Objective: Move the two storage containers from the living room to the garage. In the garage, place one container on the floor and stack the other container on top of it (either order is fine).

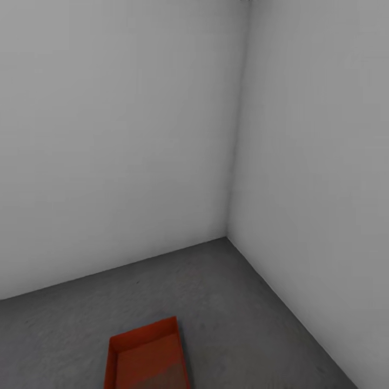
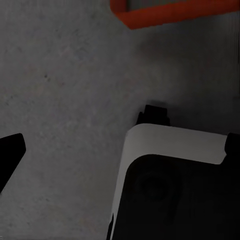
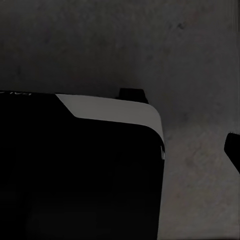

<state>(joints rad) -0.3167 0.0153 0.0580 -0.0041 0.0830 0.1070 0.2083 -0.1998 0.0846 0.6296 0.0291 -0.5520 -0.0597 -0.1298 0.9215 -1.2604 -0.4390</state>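
One orange-red storage container (image 1: 147, 357) sits open-top on the garage's dark grey concrete floor (image 1: 232, 308), at the bottom of the head view near the corner of two plain walls. Its inside looks empty. The left wrist view catches a strip of its rim (image 2: 170, 15) over the same floor. My left gripper (image 2: 120, 150) hangs above the floor away from the bin, with one dark fingertip (image 2: 10, 152) at the picture's edge and nothing between the fingers. My right gripper (image 3: 120, 150) also shows one fingertip (image 3: 233, 150) at the edge and holds nothing.
Two grey-white walls (image 1: 108, 135) meet in a corner (image 1: 227, 236) ahead and to the right. My own white and black base (image 2: 170, 185) lies below the left gripper, and the base (image 3: 85, 170) below the right. Bare concrete stretches around the bin.
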